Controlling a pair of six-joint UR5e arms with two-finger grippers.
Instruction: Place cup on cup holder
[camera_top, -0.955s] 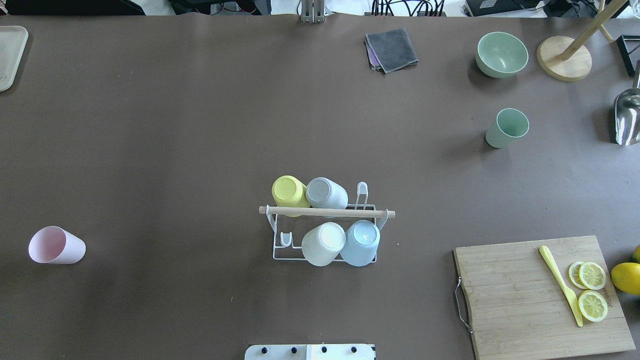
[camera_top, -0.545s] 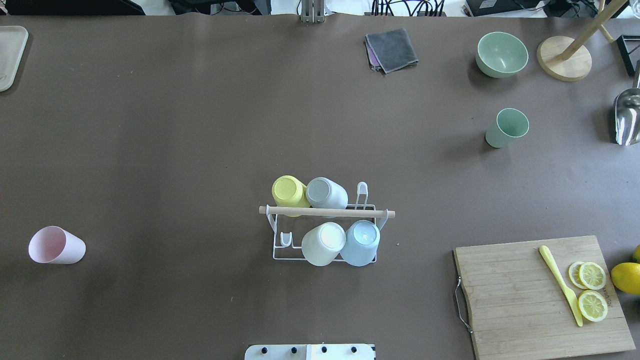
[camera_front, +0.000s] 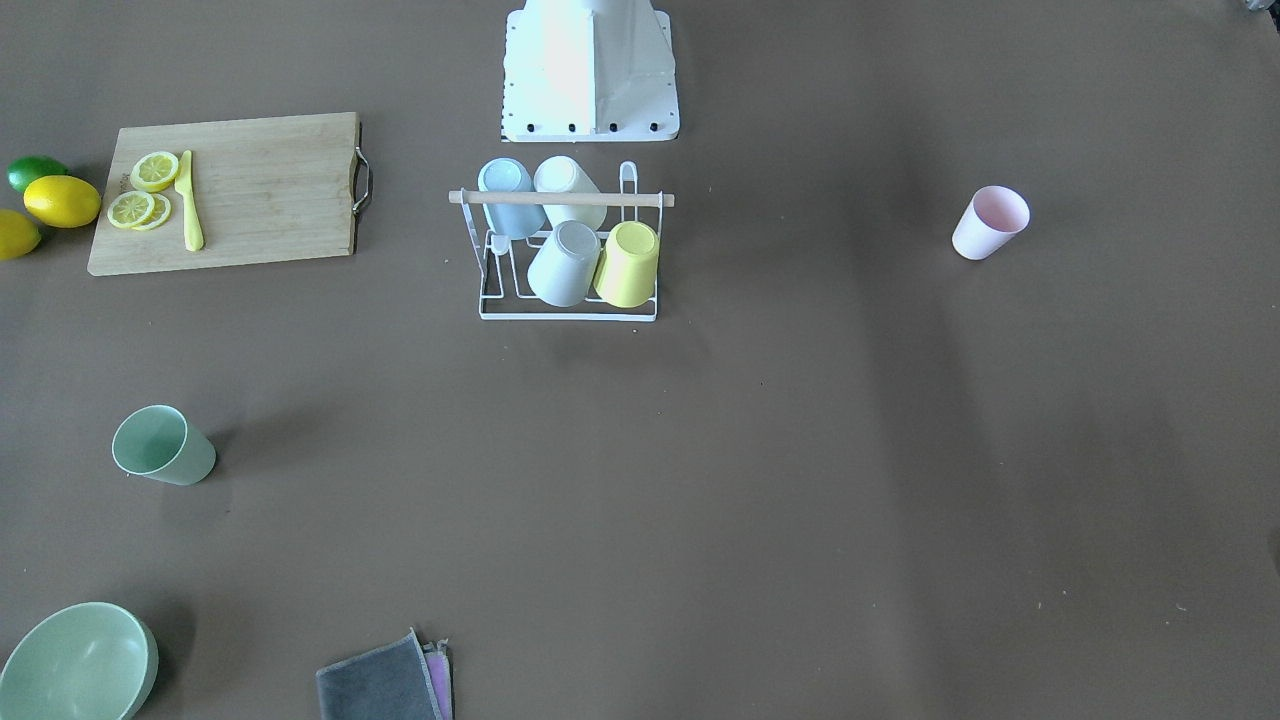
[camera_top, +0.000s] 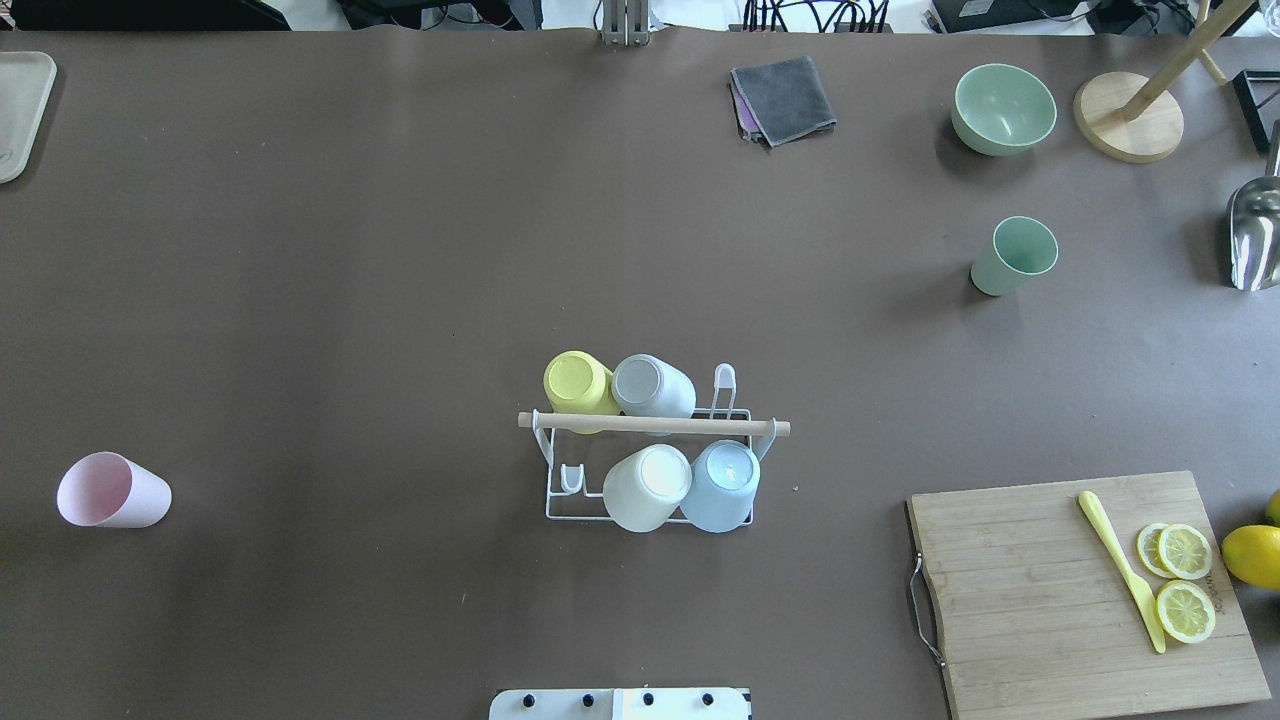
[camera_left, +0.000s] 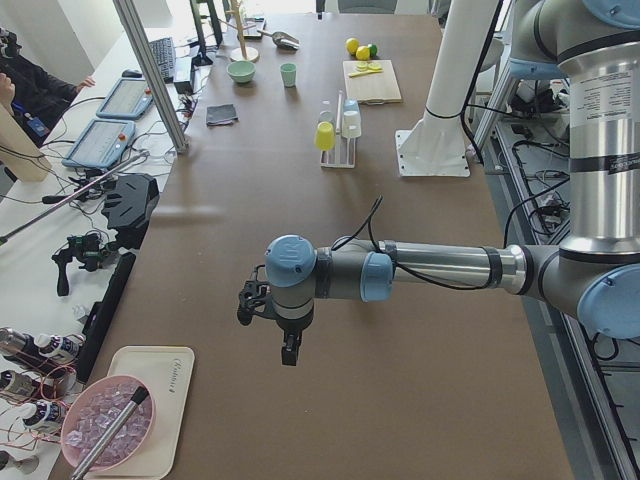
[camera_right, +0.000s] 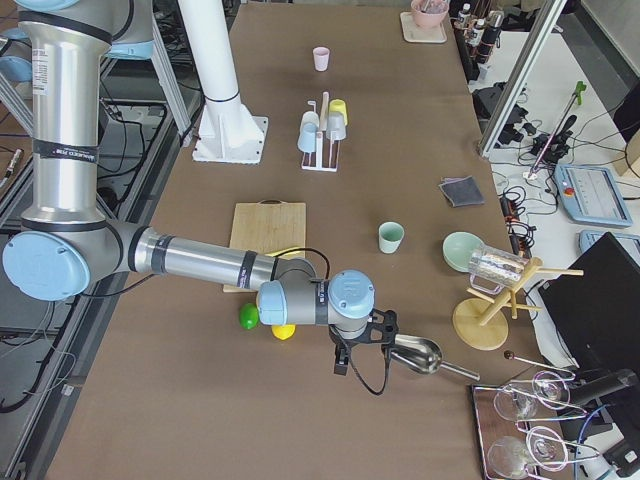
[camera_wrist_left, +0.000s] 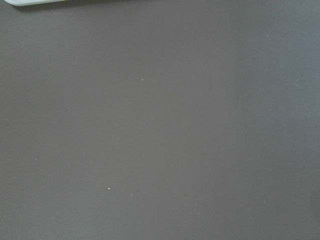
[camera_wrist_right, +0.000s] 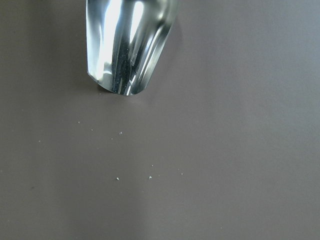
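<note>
The white wire cup holder (camera_top: 650, 424) with a wooden rod stands mid-table near the robot base; it also shows in the front view (camera_front: 560, 198). It bears yellow, grey, white and blue cups upside down. A pink cup (camera_top: 112, 490) stands far left, a green cup (camera_top: 1013, 256) far right. My left gripper (camera_left: 288, 352) shows only in the exterior left view, over bare table far from the holder. My right gripper (camera_right: 345, 365) shows in the exterior right view, beside a metal scoop. I cannot tell whether either is open or shut.
A wooden cutting board (camera_top: 1080, 590) with lemon slices and a yellow knife lies front right. A green bowl (camera_top: 1003, 108), grey cloth (camera_top: 783, 98), wooden stand (camera_top: 1128, 115) and metal scoop (camera_top: 1255, 235) sit at the back right. A tray (camera_top: 20, 110) is far left.
</note>
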